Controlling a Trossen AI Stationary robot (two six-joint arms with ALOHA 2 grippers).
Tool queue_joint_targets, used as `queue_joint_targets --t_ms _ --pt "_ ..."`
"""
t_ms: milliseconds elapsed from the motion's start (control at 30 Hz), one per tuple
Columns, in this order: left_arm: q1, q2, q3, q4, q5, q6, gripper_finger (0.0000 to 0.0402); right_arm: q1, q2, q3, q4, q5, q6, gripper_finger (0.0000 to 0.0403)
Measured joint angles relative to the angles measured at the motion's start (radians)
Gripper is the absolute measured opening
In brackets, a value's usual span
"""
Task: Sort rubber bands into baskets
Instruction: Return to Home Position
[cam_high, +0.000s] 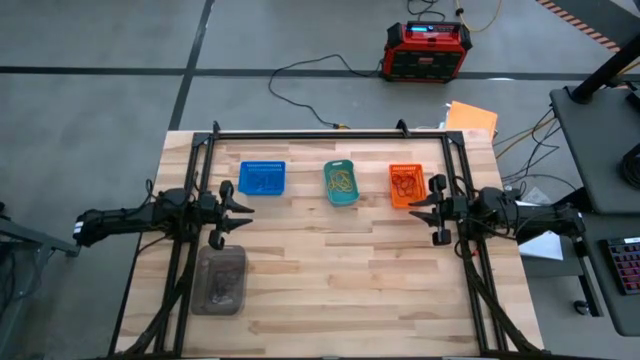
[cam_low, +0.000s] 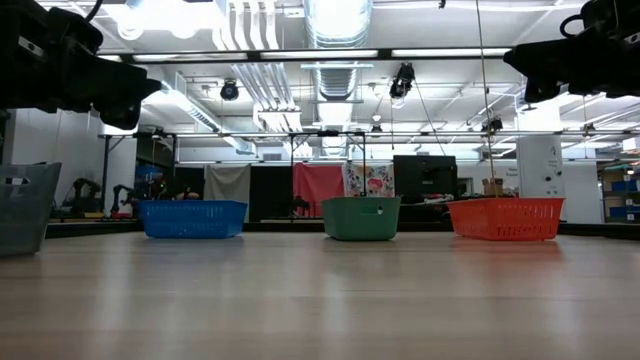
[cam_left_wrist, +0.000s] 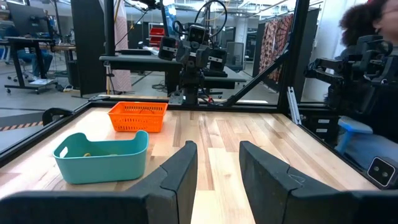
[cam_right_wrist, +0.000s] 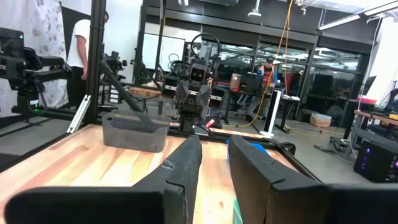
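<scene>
Bands (cam_high: 342, 183): lying in baskets (cam_low: 360, 222) along 12 o'clock, seemingly all sorted. Parking left hand (cam_high: 243, 215) at 9 o'clock, right hand (cam_high: 418, 213) at 3, both released, grasping nothing, hovering raised, likely clearing surface (cam_high: 330, 270) for finishing.

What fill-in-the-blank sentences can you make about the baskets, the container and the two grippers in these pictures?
1. Between the blue basket and the orange basket stands the ___ basket.
2. The grey container lies on the ___ arm's side of the table.
3. The left gripper and the right gripper both have ___ fingers, holding nothing.
Missing words: teal; left; open.
</scene>
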Motion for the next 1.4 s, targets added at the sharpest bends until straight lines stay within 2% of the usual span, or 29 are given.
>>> queue_joint_targets --t_ms 267,1400 --pt "0.0 0.0 0.0 0.0 0.0 0.0 0.0104 0.0 0.0 0.0 0.0 0.0 0.0 0.0069" --pt "0.0 0.0 0.0 0.0 0.0 0.0 0.0104 0.0 0.0 0.0 0.0 0.0 0.0 0.0068"
